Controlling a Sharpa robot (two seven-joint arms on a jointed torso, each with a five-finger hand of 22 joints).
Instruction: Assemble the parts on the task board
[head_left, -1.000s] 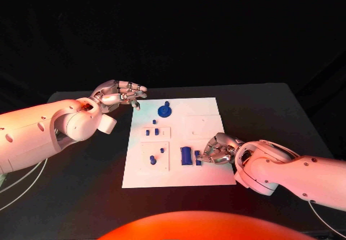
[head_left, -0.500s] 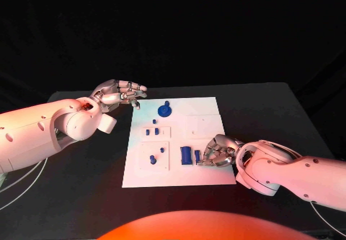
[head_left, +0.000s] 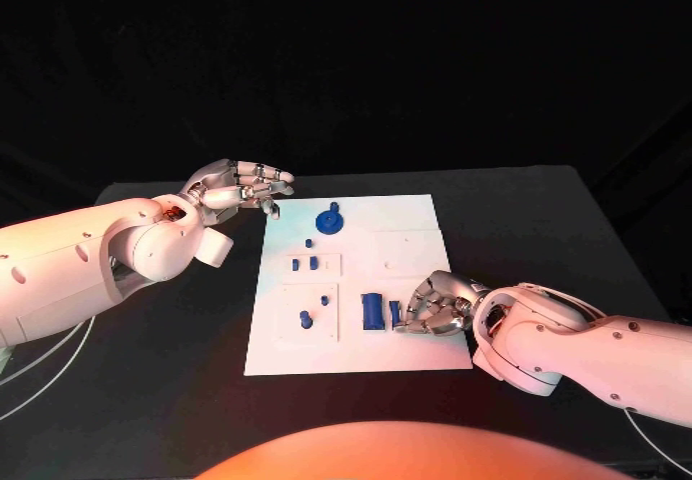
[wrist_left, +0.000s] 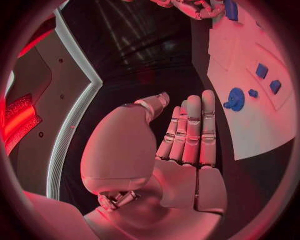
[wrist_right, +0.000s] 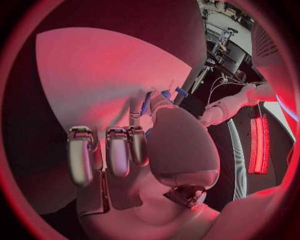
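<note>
The white task board (head_left: 411, 225) lies mid-table, also in the left wrist view (wrist_left: 262, 125). On it sit a round blue part (head_left: 330, 220) (wrist_left: 235, 98), several small blue parts such as one (head_left: 306, 320) near the front, and a blue block (head_left: 372, 310). My right hand (head_left: 433, 303) hovers over the board's front right with curled fingers. Its fingertips are by a narrow blue part (head_left: 394, 313) (wrist_right: 145, 104) beside the block. My left hand (head_left: 238, 187) (wrist_left: 187, 135) hovers off the board's far left corner, fingers straight, holding nothing.
Black table (head_left: 548, 220) surrounds the board, with bare room on the right and at the front left. The board's right half holds pale raised squares (head_left: 404, 252). My left forearm (head_left: 87, 265) lies over the table's left side.
My right hand has crept slightly left toward the blue block. The left hand has not moved.
</note>
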